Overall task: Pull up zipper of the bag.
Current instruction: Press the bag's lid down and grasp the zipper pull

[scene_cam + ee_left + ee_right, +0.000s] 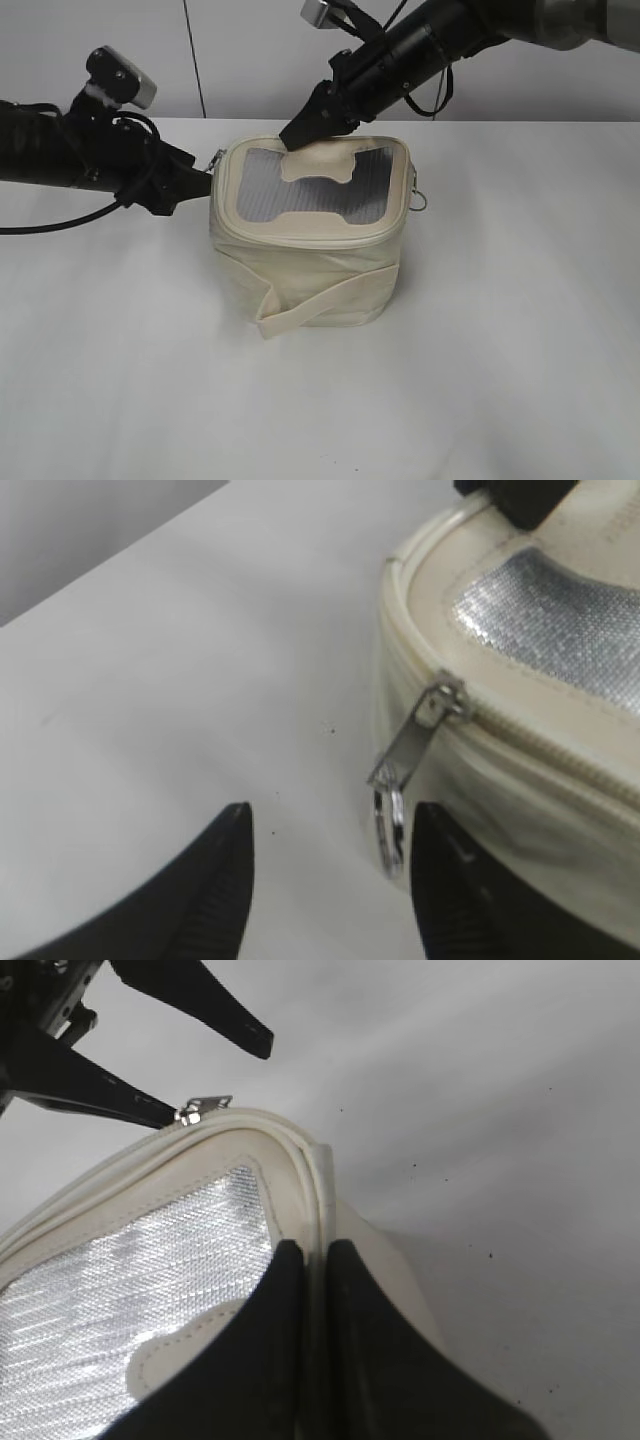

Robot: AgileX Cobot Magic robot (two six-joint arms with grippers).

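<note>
The cream boxy bag (310, 275) stands mid-table, lid up with its grey window and H patch. The zipper (545, 748) runs round the top rim. One silver slider (447, 698) sits at the bag's left corner, and its ring pull (390, 830) hangs between the jaws of my open left gripper (333, 820), close to the right finger. In the exterior view the left gripper (200, 175) is beside that corner. A second ring pull (421, 199) hangs on the bag's right side. My right gripper (300, 133) is shut on the lid's back rim (318, 1185).
The white table (520, 360) stretches all round the bag. A pale wall stands behind it. The left gripper's two black fingers (215, 1020) show at the top left of the right wrist view, beside the slider (203, 1107).
</note>
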